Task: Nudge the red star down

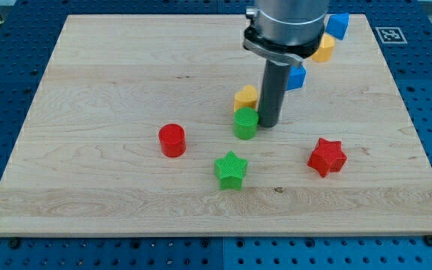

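Note:
The red star (pixel 327 157) lies on the wooden board (pixel 111 82) at the view's lower right. My tip (pixel 268 124) stands near the board's middle, up and to the left of the red star and well apart from it. The tip is right beside the green cylinder (pixel 246 124), at its right side, and just to the right of the yellow block (pixel 246 97).
A red cylinder (pixel 172 140) sits left of centre and a green star (pixel 231 170) at lower centre. A blue block (pixel 297 76), a yellow block (pixel 323 48) and another blue block (pixel 338 25) lie at the upper right, partly hidden by the arm.

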Robot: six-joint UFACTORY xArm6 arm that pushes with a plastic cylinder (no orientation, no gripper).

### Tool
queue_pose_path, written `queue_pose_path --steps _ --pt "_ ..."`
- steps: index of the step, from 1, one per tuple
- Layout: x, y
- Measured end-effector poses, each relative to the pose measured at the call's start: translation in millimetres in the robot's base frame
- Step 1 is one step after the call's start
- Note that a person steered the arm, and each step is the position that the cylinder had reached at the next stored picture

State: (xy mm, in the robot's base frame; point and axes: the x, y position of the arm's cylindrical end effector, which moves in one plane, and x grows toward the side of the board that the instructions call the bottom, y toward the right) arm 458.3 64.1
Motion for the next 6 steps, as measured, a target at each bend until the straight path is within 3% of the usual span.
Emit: queue_pose_path --steps 3,6 --pt "0.0 -52.4" --pt "5.0 46.5"
